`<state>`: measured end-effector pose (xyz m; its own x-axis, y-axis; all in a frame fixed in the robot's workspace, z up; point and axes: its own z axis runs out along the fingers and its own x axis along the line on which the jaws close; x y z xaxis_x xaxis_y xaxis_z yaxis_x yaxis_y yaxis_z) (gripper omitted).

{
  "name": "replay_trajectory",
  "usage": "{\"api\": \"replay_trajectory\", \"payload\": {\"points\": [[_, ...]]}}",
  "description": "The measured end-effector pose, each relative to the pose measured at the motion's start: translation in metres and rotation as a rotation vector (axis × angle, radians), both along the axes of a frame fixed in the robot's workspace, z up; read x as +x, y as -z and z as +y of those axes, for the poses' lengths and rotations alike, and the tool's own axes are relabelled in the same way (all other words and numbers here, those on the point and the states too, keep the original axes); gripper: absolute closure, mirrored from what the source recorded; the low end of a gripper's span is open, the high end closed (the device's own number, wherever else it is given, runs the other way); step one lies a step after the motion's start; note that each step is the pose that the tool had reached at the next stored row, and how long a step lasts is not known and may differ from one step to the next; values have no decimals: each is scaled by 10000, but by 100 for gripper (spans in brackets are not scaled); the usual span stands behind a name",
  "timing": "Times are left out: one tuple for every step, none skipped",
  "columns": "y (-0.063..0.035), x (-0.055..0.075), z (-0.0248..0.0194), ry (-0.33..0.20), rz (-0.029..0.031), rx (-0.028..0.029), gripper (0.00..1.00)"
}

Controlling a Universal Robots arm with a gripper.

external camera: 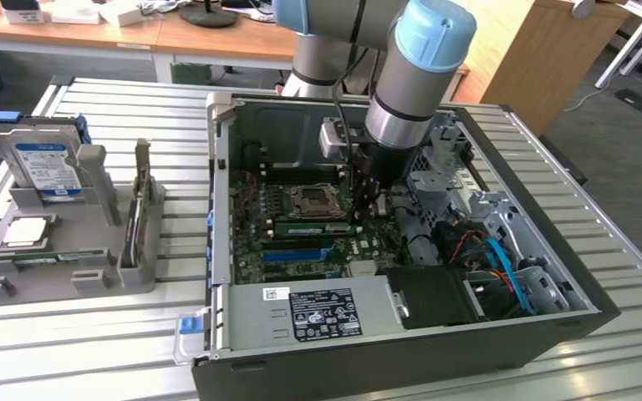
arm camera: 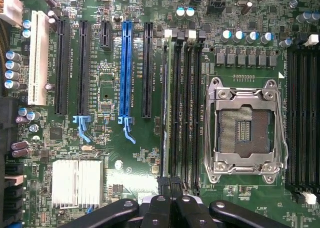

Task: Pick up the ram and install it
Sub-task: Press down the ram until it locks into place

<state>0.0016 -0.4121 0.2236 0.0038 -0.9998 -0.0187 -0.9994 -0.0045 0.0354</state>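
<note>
My claw (arm camera: pixel 170 204), pinched shut, hovers over the ram (arm camera: pixel 166 107) seated in its motherboard (arm camera: pixel 115 153) slot, aligned lengthwise for pressing.

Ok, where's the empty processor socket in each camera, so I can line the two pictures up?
Exterior view: the processor socket lies near the middle of the open computer case, on the green board.
Wrist view: the processor socket, with its silver frame, sits between two banks of long black memory slots.
Shared landmark: the blue slot on the same board.
</note>
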Motion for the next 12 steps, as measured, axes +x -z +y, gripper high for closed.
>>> {"api": "replay_trajectory", "payload": {"points": [[0, 0, 0, 0, 0, 0, 89], [0, 0, 0, 0, 1, -1, 89], [0, 0, 0, 0, 1, -1, 89], [0, 0, 0, 0, 0, 0, 89], [1, 0, 0, 0, 0, 1, 89], [5, 0, 1, 0, -1, 3, 89], [9, 0, 0, 0, -1, 1, 89], [9, 0, 0, 0, 0, 0, 89], [8, 0, 0, 0, 0, 0, 89], [8, 0, 0, 0, 0, -1, 89], [9, 0, 0, 0, 0, 0, 89], [9, 0, 0, 0, 0, 0, 89]]}}
